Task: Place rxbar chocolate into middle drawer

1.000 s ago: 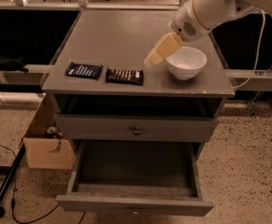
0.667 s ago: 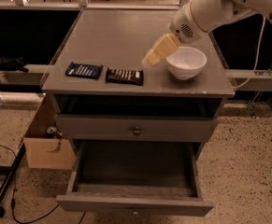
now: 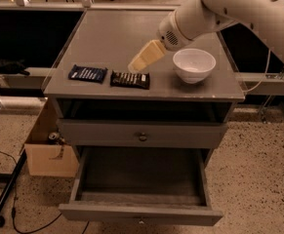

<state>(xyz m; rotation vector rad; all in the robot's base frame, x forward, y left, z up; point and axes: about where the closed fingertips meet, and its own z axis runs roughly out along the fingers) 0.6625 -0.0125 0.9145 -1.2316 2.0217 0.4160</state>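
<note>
- Down low, the middle drawer (image 3: 140,212) stood pulled open beneath the tabletop (image 3: 127,33).
- The gripper (image 3: 133,67) hung just over the far edge of the rxbar chocolate (image 3: 130,80); whether its jaws were apart could not be told.
- That rxbar chocolate lay flat by the tabletop's near edge.

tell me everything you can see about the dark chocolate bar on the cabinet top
The chocolate bar is a small flat rectangle in a dark brown-black, slightly glossy wrapper with a row of white lettering. It lies flat near the front edge of the grey cabinet top, long side along that edge, just right of a blue bar with a small gap between. The gripper hangs over its back edge; whether it touches cannot be told.
</note>
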